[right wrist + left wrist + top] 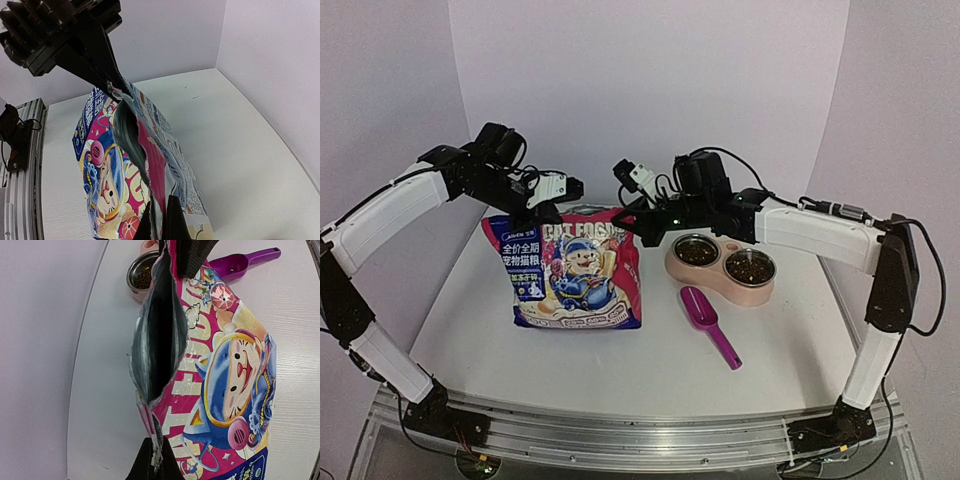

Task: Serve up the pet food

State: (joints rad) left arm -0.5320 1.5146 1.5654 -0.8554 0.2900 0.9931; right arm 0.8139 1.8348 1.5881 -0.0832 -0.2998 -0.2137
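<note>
The pet food pouch [576, 268], glossy pink and blue with a cartoon cat, stands upright left of centre with its torn top gaping. My left gripper [544, 213] is shut on the pouch's top rim near the middle and my right gripper [643, 228] is shut on its top right corner. In the left wrist view the left gripper [156, 440] pinches the pouch's [235, 370] torn rim; the dark mouth [161, 335] hides its contents. The right gripper [160, 199] clamps the right end of the pouch's [107, 175] rim. Dark kibble [698, 252] lies in both steel bowls.
The pink double-bowl feeder [712, 277] sits right of the pouch, with a magenta scoop [708, 324] lying in front of it. The scoop [241, 262] and one bowl [141, 276] appear beyond the pouch. Purple walls close the back and sides.
</note>
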